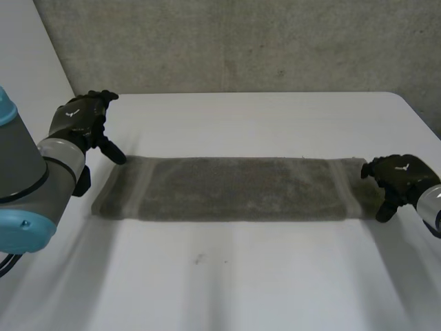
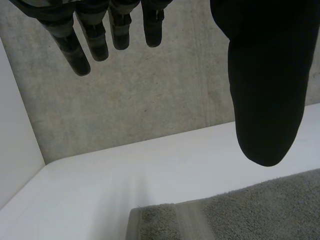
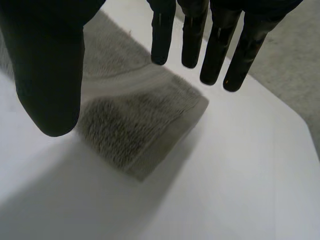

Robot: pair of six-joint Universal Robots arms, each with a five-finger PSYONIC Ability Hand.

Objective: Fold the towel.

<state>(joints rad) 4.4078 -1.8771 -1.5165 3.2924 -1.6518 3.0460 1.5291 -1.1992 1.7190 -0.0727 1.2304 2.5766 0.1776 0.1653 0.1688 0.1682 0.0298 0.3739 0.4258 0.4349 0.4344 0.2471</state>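
Observation:
A grey towel (image 1: 234, 187) lies flat on the white table (image 1: 241, 276) as a long narrow strip running left to right, with a paler band near each end. My left hand (image 1: 81, 117) hovers at the strip's far left corner, its thumb pointing down beside that corner. In the left wrist view its fingers (image 2: 95, 35) are straight and apart from the thumb (image 2: 267, 100), holding nothing, above the towel's corner (image 2: 250, 210). My right hand (image 1: 400, 176) is just off the right end. Its fingers (image 3: 215, 50) and thumb (image 3: 50, 75) are spread over the towel's end (image 3: 135, 125) without touching it.
A grey concrete wall (image 1: 241, 41) runs behind the table's far edge. White table surface extends in front of the towel and behind it. The table's right edge passes close behind my right hand.

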